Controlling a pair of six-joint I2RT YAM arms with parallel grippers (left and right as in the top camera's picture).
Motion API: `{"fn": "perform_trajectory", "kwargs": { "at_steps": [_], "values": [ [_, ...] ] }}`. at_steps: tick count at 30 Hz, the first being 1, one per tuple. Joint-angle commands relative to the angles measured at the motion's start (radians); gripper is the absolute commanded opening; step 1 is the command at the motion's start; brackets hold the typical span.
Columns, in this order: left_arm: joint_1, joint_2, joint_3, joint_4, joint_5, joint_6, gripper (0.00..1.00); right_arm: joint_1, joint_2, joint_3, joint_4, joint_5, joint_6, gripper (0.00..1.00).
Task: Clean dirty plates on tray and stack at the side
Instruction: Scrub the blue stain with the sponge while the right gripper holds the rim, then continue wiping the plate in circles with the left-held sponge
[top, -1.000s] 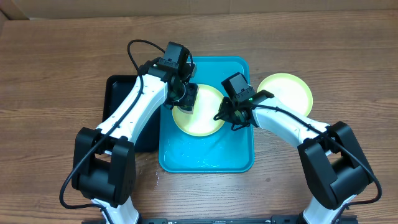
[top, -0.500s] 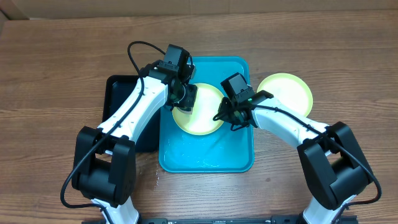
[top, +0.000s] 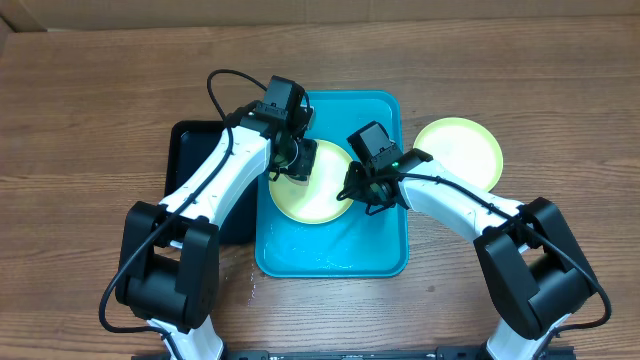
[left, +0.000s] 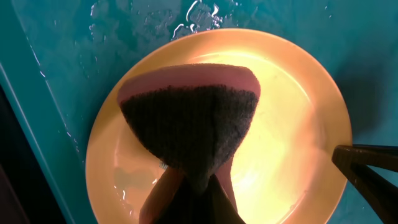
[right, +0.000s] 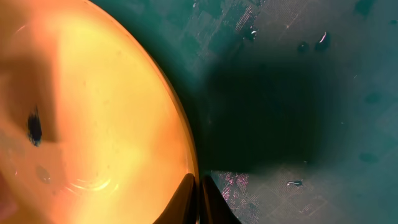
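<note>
The left gripper (left: 194, 198) is pressing a pink, dark-faced sponge (left: 189, 118) onto the yellow plate (left: 292, 124), which is lying in the wet tray (left: 56, 74).

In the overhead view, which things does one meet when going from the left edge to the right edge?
black tray → turquoise tray, with a yellow-green plate in it → second yellow-green plate, outside both trays

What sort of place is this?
Probably a robotics lab bench staged for dishwashing, not a kitchen: a wooden table, a wet turquoise tray standing in for a sink, and a sponge on a yellow plate.
</note>
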Motion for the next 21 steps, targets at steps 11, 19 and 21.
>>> {"fn": "perform_trajectory", "kwargs": {
  "at_steps": [11, 19, 21],
  "values": [
    [0.01, 0.011, 0.063, -0.027, -0.003, 0.023, 0.04, 0.005, 0.003, -0.01, 0.008, -0.004, -0.008, 0.04],
    [0.01, 0.019, 0.067, -0.024, -0.003, 0.042, 0.04, 0.005, 0.003, -0.01, 0.008, -0.003, -0.008, 0.04],
    [0.01, 0.023, 0.067, -0.029, -0.003, 0.042, 0.04, 0.005, 0.003, -0.01, 0.008, -0.004, -0.009, 0.04]
  ]
}}
